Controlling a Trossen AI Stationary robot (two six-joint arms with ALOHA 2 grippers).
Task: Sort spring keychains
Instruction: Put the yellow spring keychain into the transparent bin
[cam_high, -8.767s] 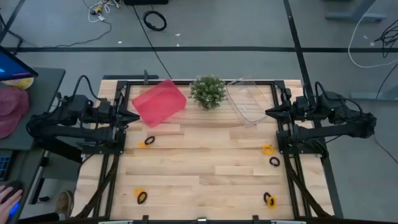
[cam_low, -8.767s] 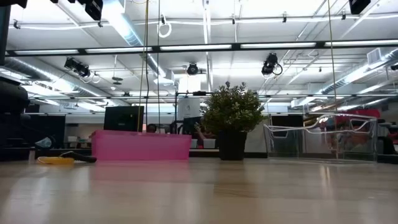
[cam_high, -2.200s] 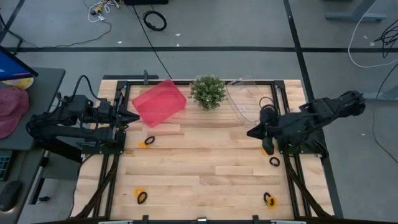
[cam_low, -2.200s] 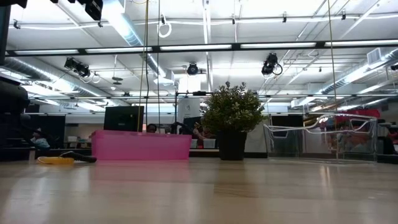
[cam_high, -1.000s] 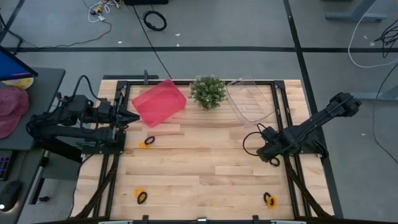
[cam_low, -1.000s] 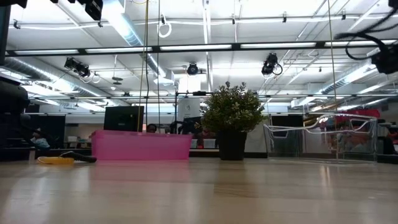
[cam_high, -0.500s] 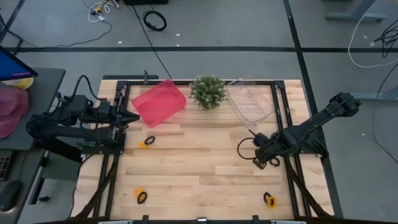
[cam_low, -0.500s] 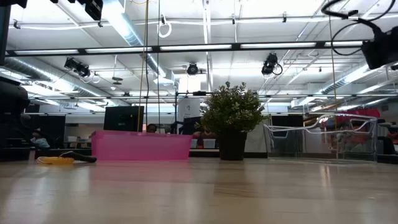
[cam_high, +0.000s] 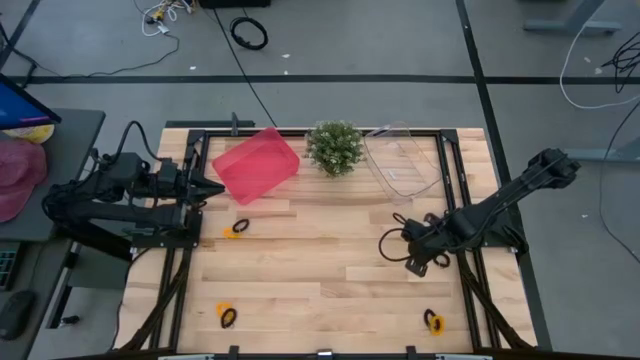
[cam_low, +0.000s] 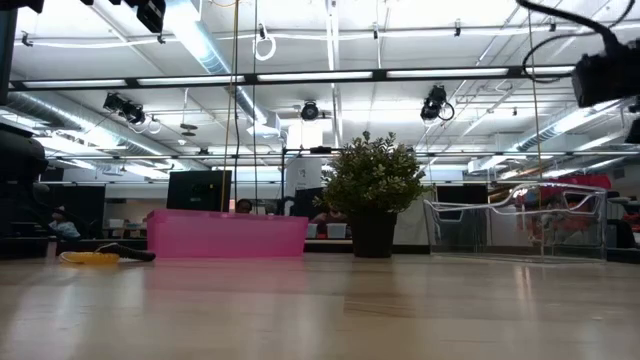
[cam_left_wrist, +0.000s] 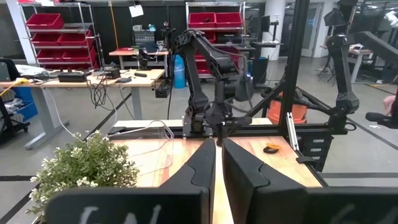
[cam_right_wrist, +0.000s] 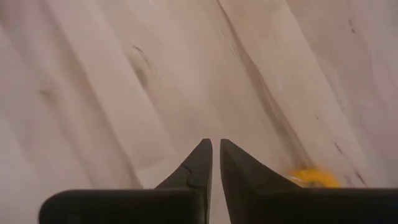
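Right claw (cam_right_wrist: 215, 144) pointed down at the pale wood tabletop (cam_high: 320, 270), its two dark tapered fingers (cam_right_wrist: 194, 168) drawn to a narrow slit with nothing between them; an orange-yellow spring keychain (cam_right_wrist: 311, 177) lay on the planks just beside the tips, apart from them and not gripped. From above, this claw (cam_high: 408, 267) hung over the right half of the tabletop at the end of its outstretched dark arm, whose wrist hid the spot beneath it. Nearer the front edge, an orange-and-black pair of spring keychains (cam_high: 433, 321) sat at the right, and another such pair (cam_high: 227, 316) at the left. Farther back on the left side lay one more orange-and-black pair (cam_high: 236, 229), small coiled loops on the grained boards. Left claw (cam_high: 218, 187) waited at the left edge of the tabletop, fingers (cam_left_wrist: 202, 171) likewise pinched almost together and empty, aimed across the wood. At the far edge stood a pink translucent bin (cam_high: 256, 164), tilted askew, then a small bushy potted plant (cam_high: 334, 147) in a dark pot at the middle, and a clear plastic bin (cam_high: 405, 163) on the right. No object lay between the right claw and the keychain beside it.
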